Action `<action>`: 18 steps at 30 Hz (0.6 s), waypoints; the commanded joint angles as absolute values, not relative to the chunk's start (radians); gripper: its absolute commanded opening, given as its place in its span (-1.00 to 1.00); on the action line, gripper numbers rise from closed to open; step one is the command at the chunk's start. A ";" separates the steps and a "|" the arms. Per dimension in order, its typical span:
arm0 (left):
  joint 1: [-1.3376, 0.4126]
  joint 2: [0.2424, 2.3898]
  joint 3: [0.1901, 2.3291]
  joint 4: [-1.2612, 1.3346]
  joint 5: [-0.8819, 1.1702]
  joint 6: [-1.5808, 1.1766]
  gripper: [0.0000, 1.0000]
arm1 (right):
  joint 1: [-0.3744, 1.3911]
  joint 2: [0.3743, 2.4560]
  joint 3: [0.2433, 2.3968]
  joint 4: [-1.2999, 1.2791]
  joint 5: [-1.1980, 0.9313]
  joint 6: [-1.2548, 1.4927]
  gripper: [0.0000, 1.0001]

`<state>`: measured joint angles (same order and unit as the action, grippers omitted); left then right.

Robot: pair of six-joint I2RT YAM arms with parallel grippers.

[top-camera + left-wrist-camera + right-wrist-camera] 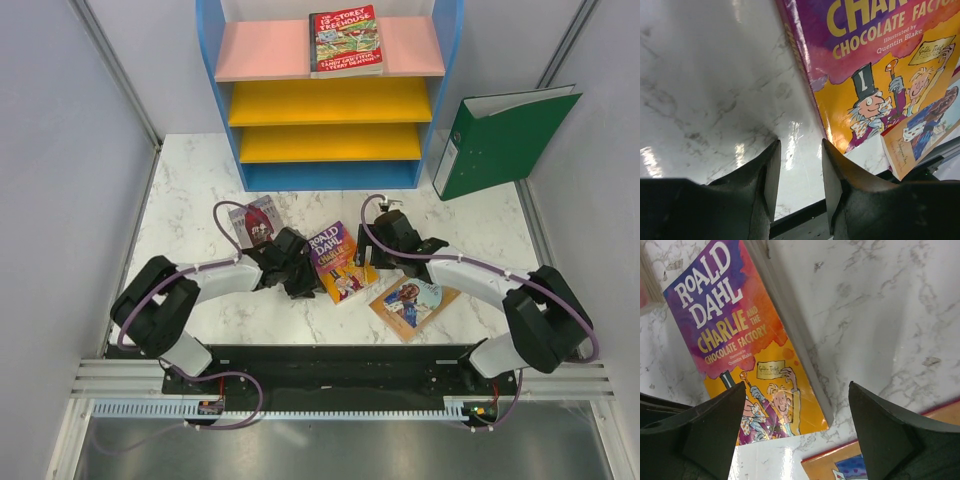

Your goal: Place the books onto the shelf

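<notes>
On the pink top board of the blue-framed shelf (pixel 330 100) lies a red-green Storey Treehouse book (pixel 345 40). Three books lie flat on the marble table: a small maroon-grey one (pixel 255 220), a purple-and-orange "Charlie and the Chocolate Factory" (pixel 340 262) (pixel 880 65) (pixel 740 340), and an orange illustrated one (pixel 413 303) (pixel 920 135) (pixel 850 465). My left gripper (pixel 305 287) (pixel 800 142) hangs low just left of the Charlie book's spine, open, with bare table between its fingers. My right gripper (pixel 375 262) (pixel 797 387) stands wide open over that book's near right corner, holding nothing.
A big green ring binder (pixel 505 135) leans against the right wall beside the shelf. Two yellow lower boards (pixel 330 145) carry nothing. The black rail (pixel 330 365) with the arm bases runs along the near edge. Grey walls close in left and right.
</notes>
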<state>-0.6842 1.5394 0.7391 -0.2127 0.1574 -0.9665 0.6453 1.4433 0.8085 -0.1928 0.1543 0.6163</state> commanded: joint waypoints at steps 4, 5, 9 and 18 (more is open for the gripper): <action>-0.719 1.627 0.787 -0.068 0.153 -1.061 -0.10 | 0.637 1.535 0.819 -0.028 -0.058 0.603 0.81; -0.719 1.632 0.791 -0.069 0.149 -1.062 -0.10 | 0.637 1.545 0.813 -0.020 -0.064 0.606 0.81; -0.719 1.649 0.808 -0.077 0.132 -1.055 -0.10 | 0.637 1.540 0.769 0.031 -0.115 0.617 0.80; -0.716 1.617 0.796 -0.150 0.037 -1.071 -0.10 | 0.635 1.418 0.678 0.103 -0.175 0.647 0.72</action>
